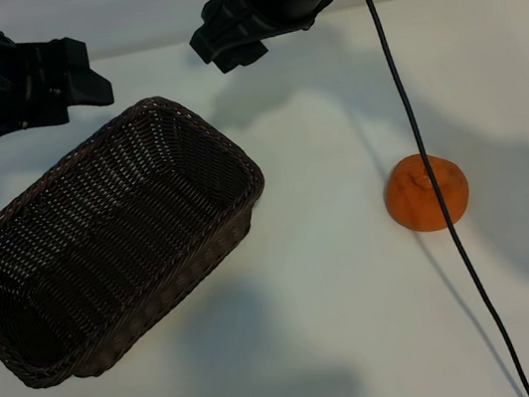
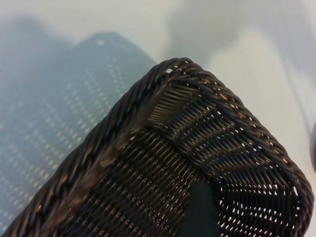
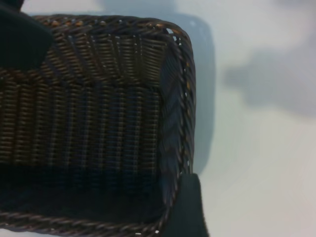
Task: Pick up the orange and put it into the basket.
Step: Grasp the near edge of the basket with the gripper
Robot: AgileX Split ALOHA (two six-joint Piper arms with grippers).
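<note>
The orange (image 1: 427, 192) lies on the white table at the right, round and dimpled, with a black cable crossing over it. The dark-brown wicker basket (image 1: 161, 102) sits askew at the left, with nothing inside. My left gripper (image 1: 93, 80) hovers open above the basket's far left side, holding nothing; the left wrist view looks down on a basket corner (image 2: 173, 66). My right gripper (image 1: 221, 49) hangs open above the basket's far right corner, well away from the orange. Its fingers (image 3: 186, 207) stand wide apart over the basket's end wall (image 3: 185, 98).
A black cable (image 1: 410, 115) runs from the right arm down across the table, over the orange, to the near edge. Bare white table (image 1: 345, 327) spreads between basket and orange and in front of both.
</note>
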